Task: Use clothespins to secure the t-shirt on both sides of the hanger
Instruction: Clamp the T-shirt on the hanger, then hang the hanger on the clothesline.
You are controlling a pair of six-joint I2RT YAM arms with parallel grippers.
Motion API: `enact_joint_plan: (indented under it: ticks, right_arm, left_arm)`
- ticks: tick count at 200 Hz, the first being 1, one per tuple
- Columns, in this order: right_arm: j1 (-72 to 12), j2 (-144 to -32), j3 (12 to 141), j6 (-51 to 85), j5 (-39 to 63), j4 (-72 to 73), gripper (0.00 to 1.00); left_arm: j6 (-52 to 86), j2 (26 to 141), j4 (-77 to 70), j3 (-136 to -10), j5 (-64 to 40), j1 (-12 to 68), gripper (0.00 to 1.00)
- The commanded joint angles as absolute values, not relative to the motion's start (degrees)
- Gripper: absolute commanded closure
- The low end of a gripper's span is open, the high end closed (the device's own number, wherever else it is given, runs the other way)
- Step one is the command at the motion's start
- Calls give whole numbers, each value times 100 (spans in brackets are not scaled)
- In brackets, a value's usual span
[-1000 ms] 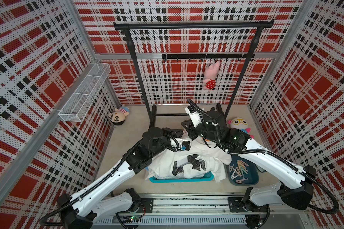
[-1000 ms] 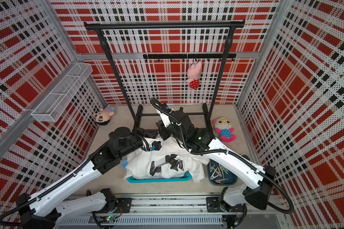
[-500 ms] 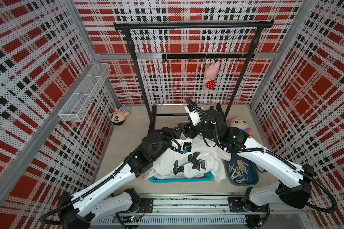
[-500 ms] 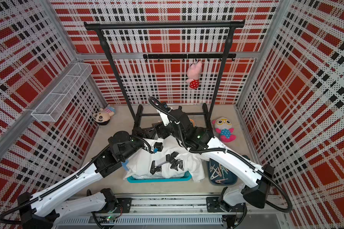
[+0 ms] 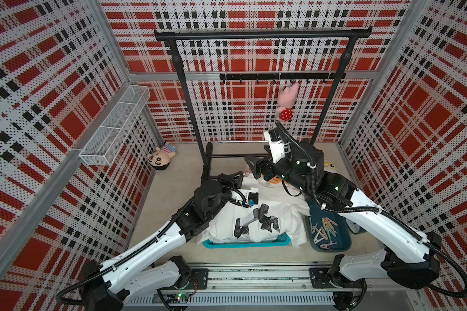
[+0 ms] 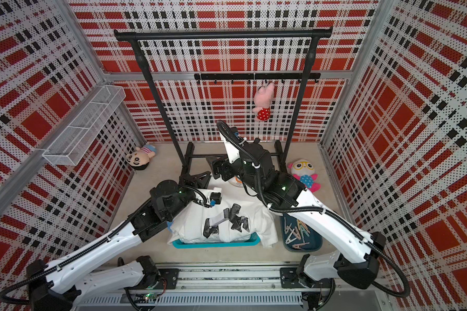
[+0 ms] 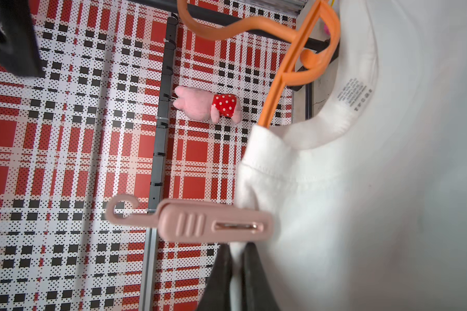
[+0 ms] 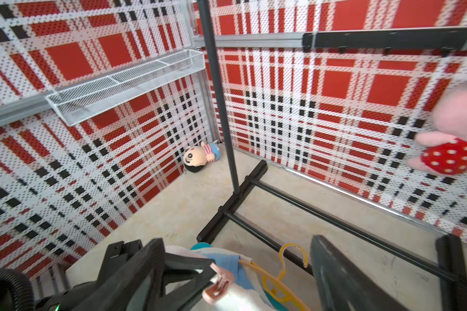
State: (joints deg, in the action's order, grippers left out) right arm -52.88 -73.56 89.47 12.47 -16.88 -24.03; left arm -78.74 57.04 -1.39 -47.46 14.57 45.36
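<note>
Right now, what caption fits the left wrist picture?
A pink clothespin clipped on the shoulder of a white t-shirt, with an orange hanger poking from its collar.

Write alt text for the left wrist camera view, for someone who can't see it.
A pink clothespin is clipped onto the shoulder edge of a white t-shirt draped on an orange hanger. The left gripper, jaws closed, pinches the fabric beside it. Behind, a pink plush toy hangs on the plaid wall.
</note>
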Motion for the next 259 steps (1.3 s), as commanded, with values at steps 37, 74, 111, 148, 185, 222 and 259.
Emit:
enact_joint_plan:
  ticks: [37,74,111,148,185,222,259]
  right_arm:
    - [-4939,-6011,7754,1730,-3449,-3237,17]
    - [-4939,-5897,7516,2229,-3516,-3678,24]
    - [-4939,-6309,7357,2290,-3347,-3256,24]
    - [-4923,-6870,7483,2319,-3007,-2654,25]
    - [-4896,-7058,7471,2261,-3671,-1880,35]
    - [-4896,-7016,7409,1833,-3571,-1398,46]
    - [-4896,-7054,7493,1620,-3582,-1540,64]
  left_arm:
    - [-7787,5436,-628,-4632,1702,4496,100]
    - [-7705,5434,-539,-4635,1775,4492,100]
    - [-7690,5332,-553,-4616,1811,4474,100]
    - [-7699,5191,-510,-4628,1886,4525,100]
    - [-7754,5032,-485,-4514,1911,4561,100]
    - [-7749,4989,-331,-4490,1907,4544,100]
    - [-7779,4987,-235,-4568,1864,4570,100]
